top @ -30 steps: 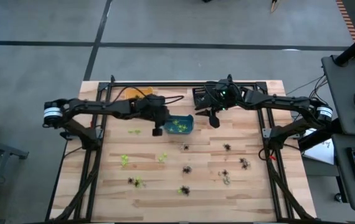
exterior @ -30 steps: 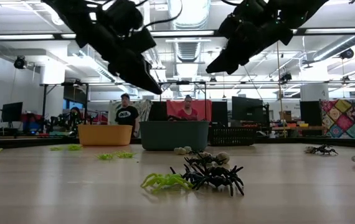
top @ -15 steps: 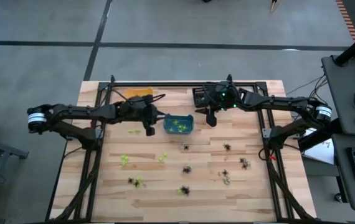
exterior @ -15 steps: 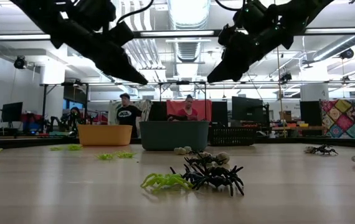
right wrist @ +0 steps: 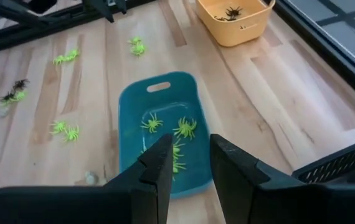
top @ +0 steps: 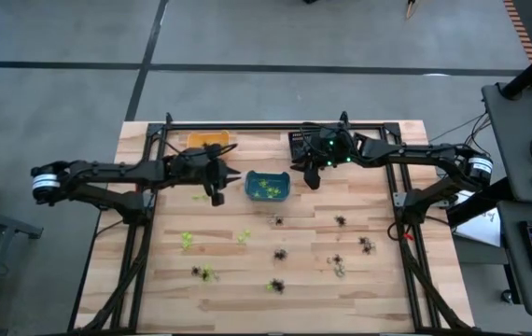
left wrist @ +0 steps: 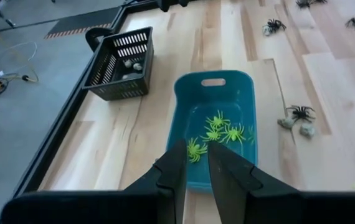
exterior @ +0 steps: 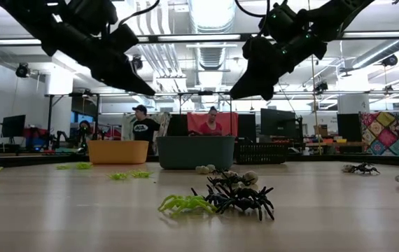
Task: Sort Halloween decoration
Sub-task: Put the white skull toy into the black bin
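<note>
Small plastic spiders, the Halloween decoration, lie scattered on the wooden table: lime green ones (top: 187, 240) and black ones (top: 280, 254), with several pale rounded pieces among them. Several green spiders (left wrist: 224, 132) lie in the teal bin (top: 268, 177). My left gripper (top: 216, 196) hangs above the table just left of that bin, fingers (left wrist: 176, 168) slightly apart with nothing between them. My right gripper (top: 312, 181) hangs just right of the bin, also open with nothing held (right wrist: 190, 163).
An orange bin (right wrist: 233, 31) holding black spiders stands at the far edge, left of centre. A black slotted bin (left wrist: 124, 62) with pale pieces stands beside it, at the far edge. A black metal frame (top: 247, 125) borders the table. A green and a black spider (exterior: 217, 199) lie close to the low camera.
My left gripper has drawn back from above the teal bin toward the table's left edge, its fingers unchanged. My right gripper has stayed beside the bin and rolled about its own axis.
</note>
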Controlling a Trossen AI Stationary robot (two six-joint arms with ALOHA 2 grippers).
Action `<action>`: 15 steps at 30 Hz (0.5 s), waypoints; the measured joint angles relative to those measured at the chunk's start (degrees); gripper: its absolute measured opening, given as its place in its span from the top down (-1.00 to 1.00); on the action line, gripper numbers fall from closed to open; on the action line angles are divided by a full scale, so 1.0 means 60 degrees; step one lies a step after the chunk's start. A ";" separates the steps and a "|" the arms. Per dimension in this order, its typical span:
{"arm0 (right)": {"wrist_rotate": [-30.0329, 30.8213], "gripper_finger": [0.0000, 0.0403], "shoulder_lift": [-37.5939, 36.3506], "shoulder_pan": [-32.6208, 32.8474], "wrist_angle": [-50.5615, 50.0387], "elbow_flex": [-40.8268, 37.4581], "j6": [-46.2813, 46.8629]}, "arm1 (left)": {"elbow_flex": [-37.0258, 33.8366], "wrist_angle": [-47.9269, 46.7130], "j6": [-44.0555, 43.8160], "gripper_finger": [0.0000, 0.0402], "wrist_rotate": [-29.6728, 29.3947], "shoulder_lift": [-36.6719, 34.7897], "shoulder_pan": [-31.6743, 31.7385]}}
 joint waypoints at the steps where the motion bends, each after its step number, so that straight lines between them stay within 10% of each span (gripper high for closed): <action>1: 0.0000 0.53 0.0000 0.0000 0.0003 0.0000 0.0126 | -0.0038 -0.0001 0.0104 0.75 0.0000 -0.0034 0.0000; 15: -0.0014 0.53 -0.0004 0.0022 -0.0092 0.0004 0.1131 | -0.0149 0.0044 0.1221 0.75 0.0454 -0.0382 0.0649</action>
